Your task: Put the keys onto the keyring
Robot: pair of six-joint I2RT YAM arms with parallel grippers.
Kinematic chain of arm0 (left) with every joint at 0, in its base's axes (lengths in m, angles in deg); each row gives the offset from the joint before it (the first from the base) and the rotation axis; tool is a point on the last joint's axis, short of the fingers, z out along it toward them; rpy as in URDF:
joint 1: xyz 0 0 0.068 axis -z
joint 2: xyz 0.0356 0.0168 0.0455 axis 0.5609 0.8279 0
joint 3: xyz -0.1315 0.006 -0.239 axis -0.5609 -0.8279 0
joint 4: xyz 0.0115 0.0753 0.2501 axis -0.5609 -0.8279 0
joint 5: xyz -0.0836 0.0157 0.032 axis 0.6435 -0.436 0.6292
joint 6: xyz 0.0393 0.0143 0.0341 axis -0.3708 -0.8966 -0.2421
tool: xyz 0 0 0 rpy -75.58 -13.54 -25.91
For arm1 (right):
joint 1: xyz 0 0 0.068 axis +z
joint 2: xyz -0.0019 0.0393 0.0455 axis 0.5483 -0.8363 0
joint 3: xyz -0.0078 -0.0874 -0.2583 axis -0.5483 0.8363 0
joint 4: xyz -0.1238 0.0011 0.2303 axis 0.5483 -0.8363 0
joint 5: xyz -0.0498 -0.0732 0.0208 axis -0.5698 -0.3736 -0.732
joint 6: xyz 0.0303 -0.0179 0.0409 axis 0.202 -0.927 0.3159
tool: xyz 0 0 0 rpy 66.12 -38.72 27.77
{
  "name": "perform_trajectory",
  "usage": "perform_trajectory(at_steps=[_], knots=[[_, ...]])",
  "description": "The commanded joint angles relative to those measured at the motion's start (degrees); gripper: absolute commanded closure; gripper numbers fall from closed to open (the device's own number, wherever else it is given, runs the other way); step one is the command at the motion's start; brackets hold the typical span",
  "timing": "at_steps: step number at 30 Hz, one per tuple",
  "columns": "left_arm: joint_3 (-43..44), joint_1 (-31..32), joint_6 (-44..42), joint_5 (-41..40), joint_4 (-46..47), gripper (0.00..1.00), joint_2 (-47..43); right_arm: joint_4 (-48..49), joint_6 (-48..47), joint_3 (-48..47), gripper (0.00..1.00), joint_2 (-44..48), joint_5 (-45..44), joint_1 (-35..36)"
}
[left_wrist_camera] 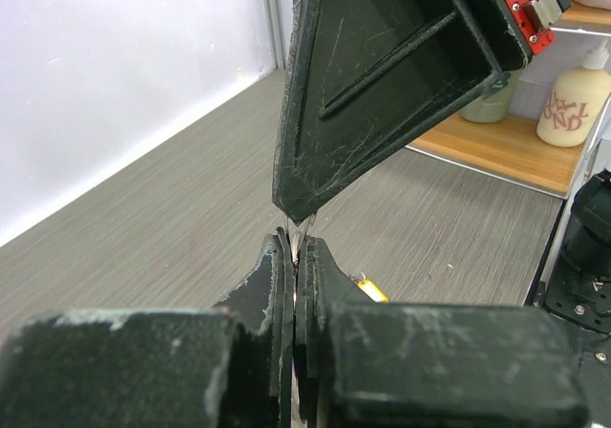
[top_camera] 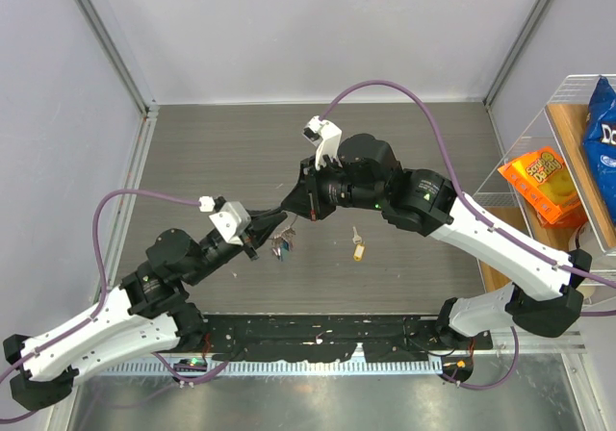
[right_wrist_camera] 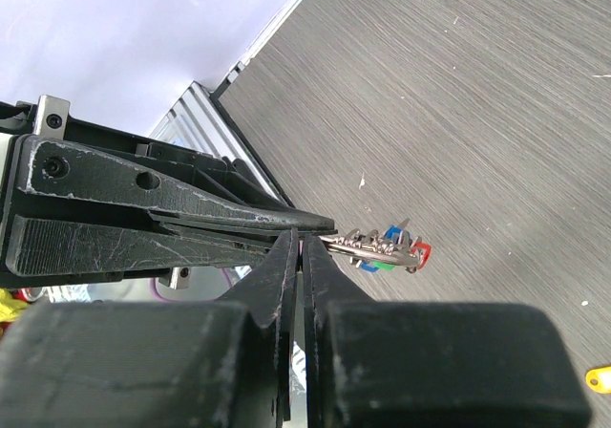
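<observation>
Pressed-together black fingers of the left end effector (left_wrist_camera: 294, 245) are met tip to tip by those of the right end effector (right_wrist_camera: 298, 246), both held above the desk (top_camera: 414, 142). A sliver of silver wire, taken to be the keyring (left_wrist_camera: 304, 225), appears pinched where both pairs close. Keys (right_wrist_camera: 384, 248) with blue, green and red heads are seen hanging from that point, apparently threaded. A yellow key (top_camera: 358, 251) is left lying apart on the grey wood-grain surface. One hold will probably have to be released so that this last key can be fetched and worked onto the coil. White walls are seen behind, with a shelf (top_camera: 563, 128) of snack packets (top_camera: 544, 186) at right.
</observation>
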Motion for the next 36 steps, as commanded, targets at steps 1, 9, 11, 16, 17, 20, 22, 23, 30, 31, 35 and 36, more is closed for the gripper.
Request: perform_trajectory(at_steps=[1, 9, 11, 16, 17, 20, 22, 23, 30, 31, 35, 36], knots=[[1.36, -0.03, 1.27, 0.46, 3.71, 1.0, -0.39, 4.43, 0.8, 0.01, 0.94, 1.64, 0.04, 0.24], [1.71, -0.12, 1.97, 0.65, 3.35, 0.75, -0.03, 4.52, 0.71, 0.1, 0.94, 2.17, 0.13, 0.24], [1.71, -0.12, 1.8, 0.73, 3.09, 0.73, -0.21, 4.52, 0.71, 0.1, 0.94, 2.17, -0.05, 0.24], [1.71, -0.03, 1.8, 0.82, 2.83, 0.7, -0.21, 4.69, 0.8, -0.08, 0.94, 2.0, 0.13, 0.33], [1.71, -0.12, 1.71, 0.65, 2.74, 0.7, -0.3, 4.78, 0.71, -0.08, 0.94, 2.0, 0.13, 0.33], [1.63, -0.12, 1.62, 0.56, 2.65, 0.7, -0.47, 4.69, 0.71, -0.25, 0.94, 2.0, 0.13, 0.33], [1.72, -0.03, 1.54, 0.47, 2.56, 0.71, -0.56, 4.87, 0.8, -0.25, 0.94, 2.0, 0.13, 0.41], [1.8, -0.03, 1.54, 0.47, 2.56, 0.71, -0.56, 4.87, 0.71, -0.25, 0.94, 2.0, 0.13, 0.41], [0.58, -0.12, 1.19, -0.06, 4.75, 1.0, -1.26, 4.78, 0.71, 0.1, 0.94, 2.08, 0.04, 0.5], [0.48, -0.03, 1.1, -0.06, 5.02, 1.0, -1.53, 4.87, 0.71, 0.1, 0.94, 2.08, 0.13, 0.42], [0.75, -0.03, 0.92, -0.23, 4.94, 1.0, -1.35, 4.78, 0.36, 0.27, 0.94, 2.17, -0.13, 0.42], [0.75, -0.12, 1.09, -0.32, 5.11, 1.0, -1.35, 4.69, 0.36, 0.36, 0.94, 2.08, -0.14, 0.41]])
